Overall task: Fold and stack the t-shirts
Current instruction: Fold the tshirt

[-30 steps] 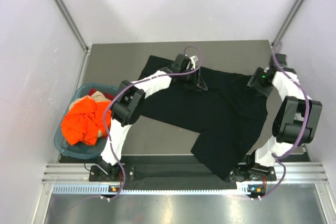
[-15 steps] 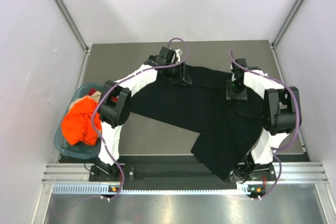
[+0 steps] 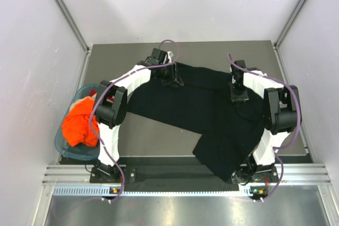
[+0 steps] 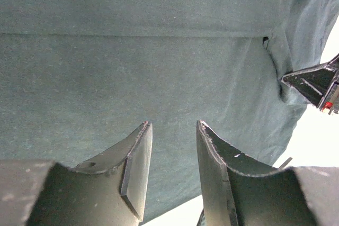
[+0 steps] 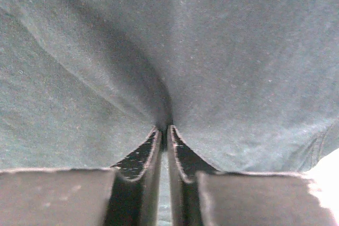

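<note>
The black t-shirt [image 3: 201, 104] lies spread and rumpled across the table, and one part reaches the near edge. My left gripper [image 3: 172, 79] hovers at the shirt's far-left edge. In the left wrist view it [image 4: 173, 128] is open, with black cloth [image 4: 132, 67] under the parted jaws and nothing pinched. My right gripper [image 3: 238, 96] is down on the shirt's far-right part. In the right wrist view it [image 5: 164, 129] is shut on a raised fold of the black cloth [image 5: 238, 51]. The orange t-shirt [image 3: 79, 123] lies bunched in the basket at the left.
The teal basket [image 3: 58, 142] stands at the table's left edge, with a bit of beige cloth [image 3: 98, 97] behind the orange shirt. Grey walls close in the table on three sides. A metal rail [image 3: 175, 173] runs along the near edge by the arm bases.
My right arm has swung in from the far right onto the shirt and its jaws have shut on a fold. My left arm has shifted left along the shirt's far edge, still open.
</note>
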You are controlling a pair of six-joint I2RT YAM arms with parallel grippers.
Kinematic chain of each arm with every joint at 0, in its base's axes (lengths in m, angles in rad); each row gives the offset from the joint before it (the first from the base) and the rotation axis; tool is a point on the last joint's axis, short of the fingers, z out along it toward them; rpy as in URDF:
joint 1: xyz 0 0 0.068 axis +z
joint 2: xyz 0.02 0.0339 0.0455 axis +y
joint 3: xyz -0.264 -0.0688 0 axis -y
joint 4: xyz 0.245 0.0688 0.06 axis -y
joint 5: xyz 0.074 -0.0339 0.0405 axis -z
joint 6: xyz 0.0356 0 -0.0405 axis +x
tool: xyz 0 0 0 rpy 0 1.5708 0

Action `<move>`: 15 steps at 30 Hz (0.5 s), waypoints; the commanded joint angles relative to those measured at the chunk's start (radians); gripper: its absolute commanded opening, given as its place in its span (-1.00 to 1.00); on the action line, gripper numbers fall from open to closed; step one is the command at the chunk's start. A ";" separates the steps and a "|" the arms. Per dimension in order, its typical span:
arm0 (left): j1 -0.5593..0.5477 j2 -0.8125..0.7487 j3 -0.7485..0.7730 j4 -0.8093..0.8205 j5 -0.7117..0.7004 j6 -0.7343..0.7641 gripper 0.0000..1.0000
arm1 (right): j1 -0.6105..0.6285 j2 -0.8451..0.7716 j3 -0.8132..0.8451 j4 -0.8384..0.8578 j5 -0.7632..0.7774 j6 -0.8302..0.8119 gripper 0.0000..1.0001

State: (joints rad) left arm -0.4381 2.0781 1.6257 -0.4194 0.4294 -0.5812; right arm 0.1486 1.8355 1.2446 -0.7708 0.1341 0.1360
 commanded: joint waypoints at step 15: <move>0.016 -0.046 0.017 0.022 0.032 0.001 -0.14 | 0.003 -0.039 0.273 -0.306 -0.224 0.157 -1.00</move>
State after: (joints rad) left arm -0.4332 2.0781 1.6257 -0.4194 0.4351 -0.5808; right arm 0.1486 1.8336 1.4780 -0.9741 0.0216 0.2268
